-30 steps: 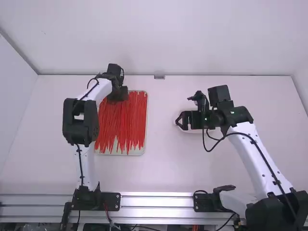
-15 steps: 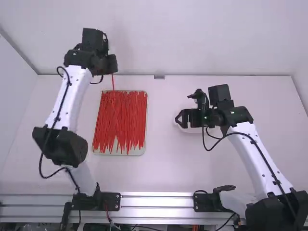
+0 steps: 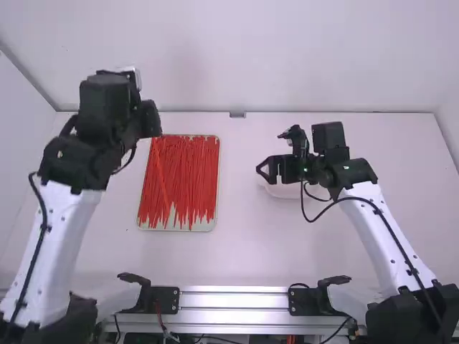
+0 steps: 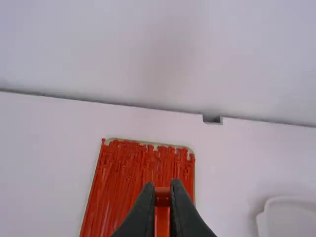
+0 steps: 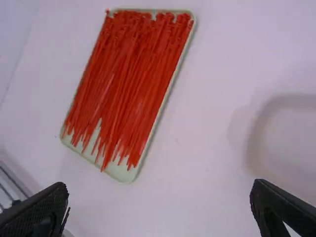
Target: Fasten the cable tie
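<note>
High view: the left arm stands raised over the left side of the white table [image 3: 287, 240]. Its black left gripper [image 4: 161, 191] is pinched tight on one red plastic cable tie [image 4: 162, 219], which the left wrist view shows as a narrow strip clamped between the two fingers. Below the gripper, on the table's left half, lies a pale rectangular tray [image 3: 176, 228] covered by a flat heap of loose red cable ties [image 3: 183, 179] laid lengthwise. Well apart from the tray, on the right half, the black right gripper [image 3: 267, 172] points toward the tray with its fingers spread wide and nothing between them. It hangs at the left edge of a shallow white dish [image 3: 287, 192] that sits on the table. A small grey fitting [image 3: 237, 114] marks the line where table meets back wall.
</note>
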Robot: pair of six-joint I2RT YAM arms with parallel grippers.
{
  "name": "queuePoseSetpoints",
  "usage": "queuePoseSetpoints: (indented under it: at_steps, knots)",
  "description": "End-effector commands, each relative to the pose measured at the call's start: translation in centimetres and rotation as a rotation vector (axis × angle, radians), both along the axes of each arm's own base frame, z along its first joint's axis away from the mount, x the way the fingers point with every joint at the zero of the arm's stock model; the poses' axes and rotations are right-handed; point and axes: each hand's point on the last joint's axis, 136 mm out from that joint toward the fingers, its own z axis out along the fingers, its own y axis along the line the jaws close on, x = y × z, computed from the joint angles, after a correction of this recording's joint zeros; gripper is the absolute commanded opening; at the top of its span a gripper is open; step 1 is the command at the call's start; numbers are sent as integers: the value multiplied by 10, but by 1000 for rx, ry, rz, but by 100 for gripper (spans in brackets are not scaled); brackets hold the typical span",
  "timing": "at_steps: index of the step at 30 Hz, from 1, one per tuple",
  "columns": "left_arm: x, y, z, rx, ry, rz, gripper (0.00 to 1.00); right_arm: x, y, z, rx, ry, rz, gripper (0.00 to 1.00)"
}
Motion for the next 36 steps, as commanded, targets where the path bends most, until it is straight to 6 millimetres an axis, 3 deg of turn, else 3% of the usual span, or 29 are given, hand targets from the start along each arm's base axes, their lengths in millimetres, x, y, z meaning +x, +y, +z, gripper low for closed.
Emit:
queuePoseSetpoints:
  at_steps: [1,8,15,23,30,33,36]
  knots:
    - [-18,8,-22,-27,-2,49,2,0,13,20,77,-31,59,98]
    - [-36,-18,-54,-149,-121,-114,3,-8,37,51,236,-95,196,98]
    - [-31,-56,-58,-270,-172,-289,3,-21,62,77,342,-169,339,98]
    - [-12,-101,-51,-436,-173,-476,2,-39,101,88,343,-259,453,98]
    - [-8,-123,-34,-568,-200,-574,2,-38,117,82,286,-267,401,100]
    - [-12,-133,-23,-593,-230,-608,2,-40,122,81,268,-275,398,96]
    - [-16,-145,-14,-594,-263,-641,2,-41,127,81,262,-289,400,83]
